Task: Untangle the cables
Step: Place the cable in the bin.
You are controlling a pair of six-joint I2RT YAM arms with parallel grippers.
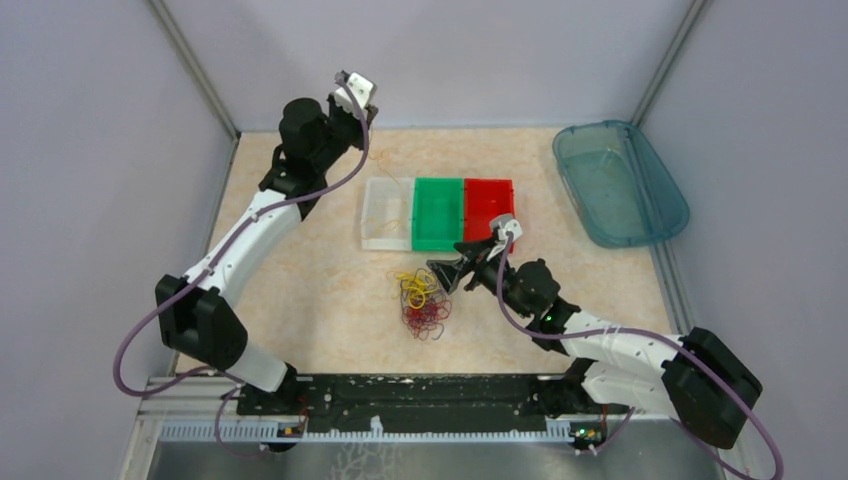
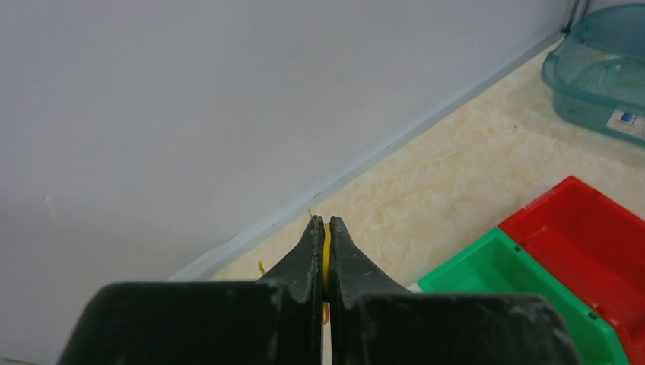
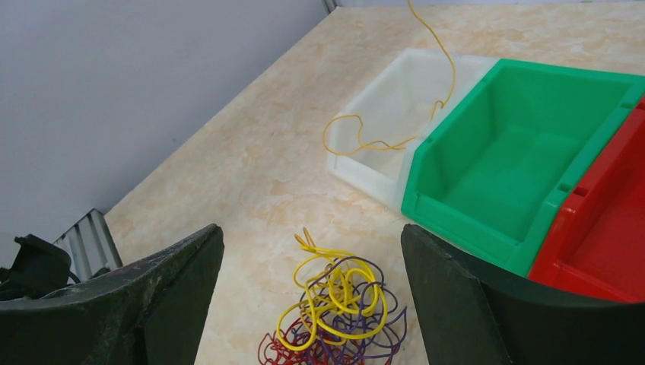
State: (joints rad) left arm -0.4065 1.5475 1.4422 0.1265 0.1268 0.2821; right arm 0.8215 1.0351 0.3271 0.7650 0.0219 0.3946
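Up near the back wall, the left gripper is raised high over the table; its two fingers are pressed together on a yellow cable, which shows in the left wrist view as a thin yellow line in the seam between them. In the right wrist view that cable hangs down from above, curls into a loop and drapes over the white bin, close to the edge it shares with the green bin; it lies apart from the main bunch. Three bins stand touching in a row at mid-table; white is on the left, green in the middle and the red bin on the right. The other cables lie in a loose tangle on the bare table just in front of the bins; yellow loops sit on top, with red and dark purple curls under them and nearer the arms. The right gripper is just to the right of that tangle and points at it; its fingers are spread wide and hold nothing; it is raised clear of the table. A teal tub sits in the far right corner, well apart from the bins.
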